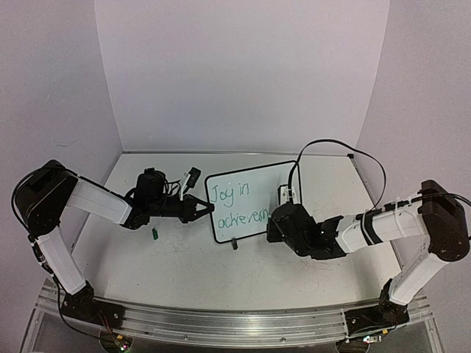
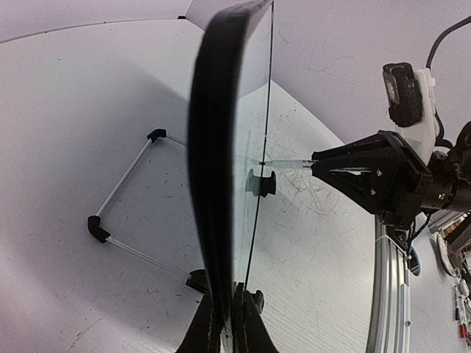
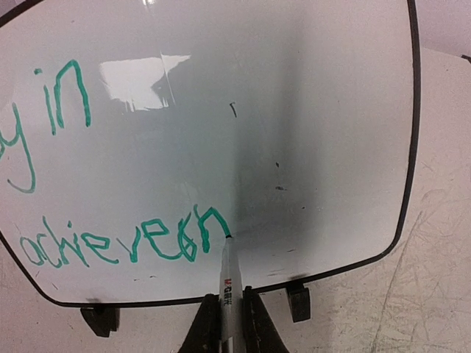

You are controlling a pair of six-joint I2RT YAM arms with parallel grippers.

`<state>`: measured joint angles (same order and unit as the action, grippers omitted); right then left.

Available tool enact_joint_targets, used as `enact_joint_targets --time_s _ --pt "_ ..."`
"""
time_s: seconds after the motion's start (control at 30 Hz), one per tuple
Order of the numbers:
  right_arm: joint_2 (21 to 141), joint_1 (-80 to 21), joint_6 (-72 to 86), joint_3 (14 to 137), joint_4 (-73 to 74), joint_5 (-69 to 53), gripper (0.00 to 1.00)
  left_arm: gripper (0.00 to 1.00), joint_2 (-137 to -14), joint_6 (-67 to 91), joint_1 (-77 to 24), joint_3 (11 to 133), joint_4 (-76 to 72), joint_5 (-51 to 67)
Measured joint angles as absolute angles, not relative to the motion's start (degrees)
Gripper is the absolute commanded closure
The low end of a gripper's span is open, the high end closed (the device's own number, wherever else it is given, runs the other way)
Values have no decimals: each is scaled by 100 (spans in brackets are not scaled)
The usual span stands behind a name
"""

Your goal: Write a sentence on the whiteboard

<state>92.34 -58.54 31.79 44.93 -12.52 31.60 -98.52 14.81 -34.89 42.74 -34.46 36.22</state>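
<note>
The whiteboard (image 1: 268, 184) stands upright at mid-table, and my left gripper (image 1: 208, 208) is shut on its left edge. The left wrist view shows the whiteboard (image 2: 217, 147) edge-on, clamped between the left gripper (image 2: 228, 316) jaws. The green sentence (image 1: 239, 206) runs in two lines, "Joy in" above "achievem". My right gripper (image 1: 276, 220) is at the board's lower right. In the right wrist view the right gripper (image 3: 228, 298) is shut on a white marker (image 3: 229, 272) whose tip touches the whiteboard (image 3: 294, 110) at the end of the sentence (image 3: 125, 243).
A small green cap (image 1: 155, 234) lies on the table left of the board. A black clip foot (image 3: 298, 301) sits under the board's lower edge. A thin rod frame (image 2: 125, 198) lies behind the board. A black cable (image 1: 331, 147) arcs above the right arm.
</note>
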Motion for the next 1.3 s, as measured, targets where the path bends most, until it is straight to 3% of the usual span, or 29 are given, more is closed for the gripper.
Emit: enact_joint_targets --time_s 1.3 --pt "8885 -5590 3105 4204 -1664 2742 100 100 -9852 1448 -3498 4274 -3441 3626"
